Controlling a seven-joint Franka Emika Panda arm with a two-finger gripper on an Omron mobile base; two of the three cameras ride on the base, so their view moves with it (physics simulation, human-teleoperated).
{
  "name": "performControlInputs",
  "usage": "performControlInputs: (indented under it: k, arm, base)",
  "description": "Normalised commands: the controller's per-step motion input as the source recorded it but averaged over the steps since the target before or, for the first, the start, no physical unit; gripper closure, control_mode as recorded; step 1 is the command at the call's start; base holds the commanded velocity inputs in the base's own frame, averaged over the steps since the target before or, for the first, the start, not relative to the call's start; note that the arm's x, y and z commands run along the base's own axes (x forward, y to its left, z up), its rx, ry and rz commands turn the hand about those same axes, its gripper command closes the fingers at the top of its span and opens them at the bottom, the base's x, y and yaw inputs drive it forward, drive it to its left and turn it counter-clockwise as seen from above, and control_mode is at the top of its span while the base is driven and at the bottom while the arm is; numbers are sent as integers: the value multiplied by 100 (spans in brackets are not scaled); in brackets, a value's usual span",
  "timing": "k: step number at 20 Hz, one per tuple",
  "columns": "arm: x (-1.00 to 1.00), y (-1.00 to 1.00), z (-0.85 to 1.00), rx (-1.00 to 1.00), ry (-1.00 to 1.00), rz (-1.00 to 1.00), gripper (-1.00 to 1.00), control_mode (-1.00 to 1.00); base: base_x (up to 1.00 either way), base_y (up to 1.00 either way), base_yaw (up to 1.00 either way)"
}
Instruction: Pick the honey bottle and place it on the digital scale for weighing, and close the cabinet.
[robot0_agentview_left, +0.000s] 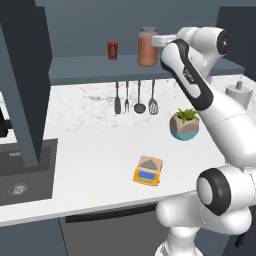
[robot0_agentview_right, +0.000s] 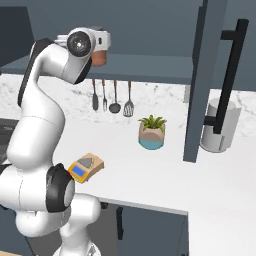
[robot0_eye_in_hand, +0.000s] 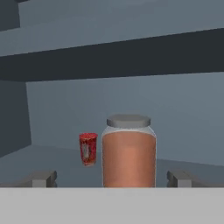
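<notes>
Reddish-brown glass, grey lid: the honey bottle (robot0_agentview_left: 147, 47) sits at upper centre of the left base view on the open cabinet (robot0_agentview_left: 25, 75) shelf, with my white hand reaching in from its right. The digital scale (robot0_agentview_left: 148, 170) lies lower centre on the counter (robot0_agentview_left: 90, 150).

Right base view: my arm covers most of the bottle at upper left, so no help there.

Hand view: my gripper (robot0_eye_in_hand: 111, 178) is spread wide and holding nothing, fingertips (robot0_eye_in_hand: 41, 178) low on either side of the bottle. I reckon I should push in further, stay centred, and keep off the red can (robot0_eye_in_hand: 88, 149) just left.
</notes>
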Motion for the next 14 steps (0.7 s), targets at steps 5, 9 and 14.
performControlInputs:
  k: [5, 9, 14]
  arm:
    - [32, 0, 18, 0, 5, 0, -100, -100]
    - [30, 0, 29, 0, 0, 0, -100, -100]
    - [35, 0, 15, 0, 0, 0, -100, -100]
  base:
    - [0, 0, 0]
    - [0, 0, 0]
    - [0, 0, 0]
